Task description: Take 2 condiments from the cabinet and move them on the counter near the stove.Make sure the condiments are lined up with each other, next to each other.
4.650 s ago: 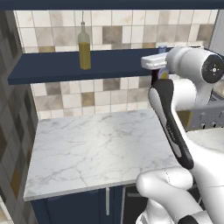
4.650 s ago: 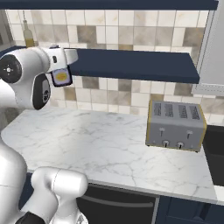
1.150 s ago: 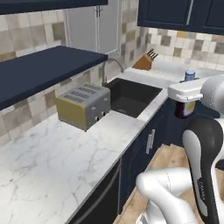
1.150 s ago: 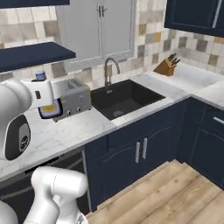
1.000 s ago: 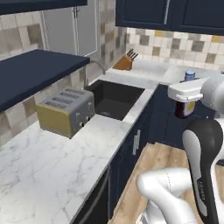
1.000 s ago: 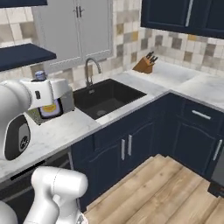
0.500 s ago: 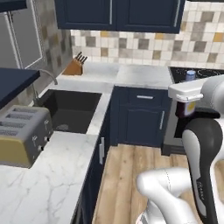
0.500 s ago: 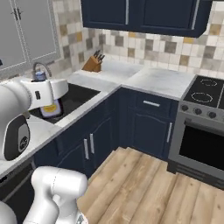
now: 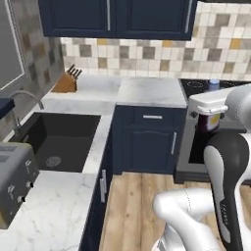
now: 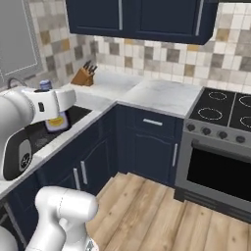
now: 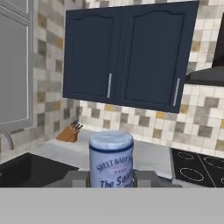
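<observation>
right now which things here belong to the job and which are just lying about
Part of the job:
- sauce bottle, blue cap, held in the shut fingers
- counter beside the stove
- stove

Just lying about:
- knife block
- sink
- tap
- toaster
- wall cabinets

1 sauce bottle [image 11: 111, 158], 1 knife block [image 9: 65, 82], 1 sink [image 9: 59, 142], 1 toaster [image 9: 13, 182], 1 stove [image 10: 221, 142], 1 faucet [image 9: 25, 100].
</observation>
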You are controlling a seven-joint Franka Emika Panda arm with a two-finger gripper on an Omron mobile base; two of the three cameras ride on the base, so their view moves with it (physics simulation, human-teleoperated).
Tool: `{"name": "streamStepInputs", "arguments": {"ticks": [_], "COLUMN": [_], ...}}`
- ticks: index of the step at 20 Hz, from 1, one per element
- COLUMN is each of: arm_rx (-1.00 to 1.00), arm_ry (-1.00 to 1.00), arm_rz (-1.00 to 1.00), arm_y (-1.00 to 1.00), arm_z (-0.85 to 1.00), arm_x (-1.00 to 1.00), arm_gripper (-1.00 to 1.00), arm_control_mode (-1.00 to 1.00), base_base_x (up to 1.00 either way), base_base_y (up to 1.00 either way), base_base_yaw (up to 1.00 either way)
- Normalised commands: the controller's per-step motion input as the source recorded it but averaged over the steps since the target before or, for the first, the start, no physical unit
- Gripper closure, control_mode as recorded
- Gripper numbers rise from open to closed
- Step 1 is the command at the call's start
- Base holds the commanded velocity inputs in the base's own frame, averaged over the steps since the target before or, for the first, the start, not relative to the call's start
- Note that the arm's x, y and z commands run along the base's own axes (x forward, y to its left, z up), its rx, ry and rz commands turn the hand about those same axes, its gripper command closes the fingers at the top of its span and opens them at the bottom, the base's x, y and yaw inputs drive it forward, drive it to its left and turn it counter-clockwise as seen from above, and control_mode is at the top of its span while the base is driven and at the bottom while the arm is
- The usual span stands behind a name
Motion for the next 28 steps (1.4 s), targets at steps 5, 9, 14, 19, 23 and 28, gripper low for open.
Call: {"name": "streamStepInputs", "arguments": {"ticks": [5, 9, 14, 19, 23, 28], "arm_rx": [0.00, 0.00, 0.00, 0.00, 0.00, 0.00], "arm_ry": [0.00, 0.00, 0.00, 0.00, 0.00, 0.00], "arm_rz": [0.00, 0.00, 0.00, 0.00, 0.00, 0.00], "arm_y": [0.00, 0.00, 0.00, 0.00, 0.00, 0.00], "arm_z": [0.00, 0.00, 0.00, 0.00, 0.00, 0.00], "arm_x": [0.00, 0.00, 0.00, 0.00, 0.00, 0.00], "arm_gripper": [1.00, 1.00, 1.00, 1.00, 1.00, 1.00], "arm_control_mode": [1.00, 1.00, 1.00, 1.00, 1.00, 1.00], "base_base_x": [0.50, 0.46, 0.29, 0.18, 0.08, 0.11], "base_base_y": [-0.79, -0.99, -0.94, -0.82, -0.61, -0.50], "base_base_yaw": [-0.15, -0.09, -0.07, -0.06, -0.09, -0.10]}}
